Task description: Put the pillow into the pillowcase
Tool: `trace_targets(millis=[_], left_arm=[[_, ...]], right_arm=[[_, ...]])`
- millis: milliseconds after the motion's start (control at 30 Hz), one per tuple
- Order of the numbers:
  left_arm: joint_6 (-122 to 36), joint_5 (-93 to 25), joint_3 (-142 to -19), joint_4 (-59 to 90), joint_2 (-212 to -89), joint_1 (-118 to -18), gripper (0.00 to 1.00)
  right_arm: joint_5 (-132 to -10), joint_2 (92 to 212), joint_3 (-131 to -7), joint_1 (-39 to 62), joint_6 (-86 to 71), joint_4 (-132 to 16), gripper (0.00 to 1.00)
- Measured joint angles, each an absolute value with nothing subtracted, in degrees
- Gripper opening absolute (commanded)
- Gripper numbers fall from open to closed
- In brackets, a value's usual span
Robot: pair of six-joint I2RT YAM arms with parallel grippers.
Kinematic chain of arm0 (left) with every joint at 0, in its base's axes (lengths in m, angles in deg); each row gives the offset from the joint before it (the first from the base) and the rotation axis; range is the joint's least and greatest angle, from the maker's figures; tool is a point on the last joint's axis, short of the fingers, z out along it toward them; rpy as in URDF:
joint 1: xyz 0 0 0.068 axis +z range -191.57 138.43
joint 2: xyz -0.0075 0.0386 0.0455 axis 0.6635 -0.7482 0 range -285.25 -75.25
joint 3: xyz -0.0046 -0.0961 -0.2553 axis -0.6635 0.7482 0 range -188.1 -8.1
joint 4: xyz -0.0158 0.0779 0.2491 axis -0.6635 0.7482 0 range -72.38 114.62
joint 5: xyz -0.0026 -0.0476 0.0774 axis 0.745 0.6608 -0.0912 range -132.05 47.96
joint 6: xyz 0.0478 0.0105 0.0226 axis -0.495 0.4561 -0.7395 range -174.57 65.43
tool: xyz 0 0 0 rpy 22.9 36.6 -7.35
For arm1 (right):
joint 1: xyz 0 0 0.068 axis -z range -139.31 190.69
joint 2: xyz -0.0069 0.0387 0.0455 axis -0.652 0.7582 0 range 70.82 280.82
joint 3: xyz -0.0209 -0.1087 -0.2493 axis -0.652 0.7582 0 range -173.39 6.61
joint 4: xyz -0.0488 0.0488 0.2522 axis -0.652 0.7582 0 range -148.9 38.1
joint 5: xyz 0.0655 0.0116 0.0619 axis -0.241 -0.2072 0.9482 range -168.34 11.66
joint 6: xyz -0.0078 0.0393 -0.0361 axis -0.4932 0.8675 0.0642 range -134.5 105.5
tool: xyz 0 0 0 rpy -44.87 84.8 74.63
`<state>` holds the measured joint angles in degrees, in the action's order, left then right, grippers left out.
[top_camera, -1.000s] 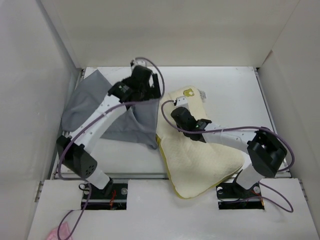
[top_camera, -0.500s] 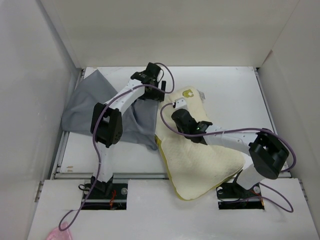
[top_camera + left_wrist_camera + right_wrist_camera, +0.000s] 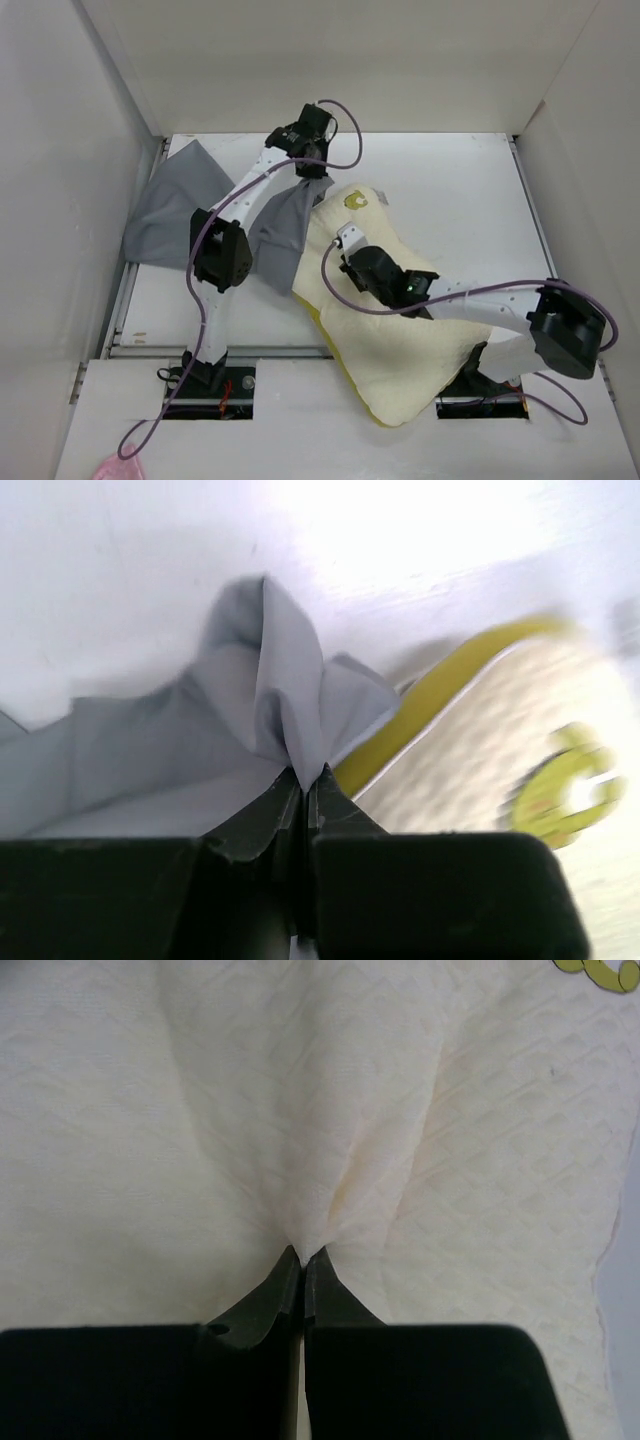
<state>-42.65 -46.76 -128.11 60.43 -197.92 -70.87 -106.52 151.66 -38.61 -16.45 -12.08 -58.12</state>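
Note:
The cream pillow (image 3: 400, 340) lies diagonally from the table's middle toward the near right, a yellow mark (image 3: 355, 201) near its far corner. The grey pillowcase (image 3: 175, 205) is spread at the far left, one flap (image 3: 283, 225) lifted beside the pillow's far end. My left gripper (image 3: 312, 165) is shut on a pinch of the pillowcase (image 3: 290, 710), with the pillow's yellow edge (image 3: 440, 695) just right of it. My right gripper (image 3: 352, 262) is shut on a fold of the pillow (image 3: 340, 1200) near its middle.
White walls (image 3: 350, 60) box the table on the left, the back and the right. A raised white ledge (image 3: 330, 400) runs along the near edge by the arm bases. A pink object (image 3: 118, 467) lies at the near left corner. Purple cables loop off both arms.
The left gripper has gone from open to shut on the pillowcase's edge and has lifted it toward the back. The right gripper has dragged the pillow nearer and leftward.

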Motion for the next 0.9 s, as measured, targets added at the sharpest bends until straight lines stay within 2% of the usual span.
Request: trace_targets(millis=[133,300,500,600,733,900], left_arm=[[-42.65,-46.06,-133.11,60.62,-197.75,-71.96,0.0],[-42.45,-45.25,-132.85,61.23,-197.62,-74.13,0.0],[-42.54,-45.49,-130.6,62.07,-197.53,-77.51,0.0],[-42.54,-45.05,-130.86,62.02,-197.4,-78.39,0.0],[-42.87,-44.85,-129.03,61.26,-194.84,-79.72,0.0],[-42.65,-45.36,-116.2,56.8,-181.95,-82.63,0.0]], right_arm=[[-99.55,147.29,-34.12,-17.98,-16.43,-63.3,0.0],[-93.39,145.21,-30.85,-17.85,-21.46,-70.23,0.0],[-84.73,145.8,-30.82,-17.77,-27.71,-75.72,0.0],[-81.15,149.84,-31.85,-17.79,-29.42,-78.1,0.0],[-82.63,154.26,-32.33,-17.81,-29.68,-81.75,0.0],[-88.21,156.47,-32.33,-17.74,-28.34,-87.93,0.0]])
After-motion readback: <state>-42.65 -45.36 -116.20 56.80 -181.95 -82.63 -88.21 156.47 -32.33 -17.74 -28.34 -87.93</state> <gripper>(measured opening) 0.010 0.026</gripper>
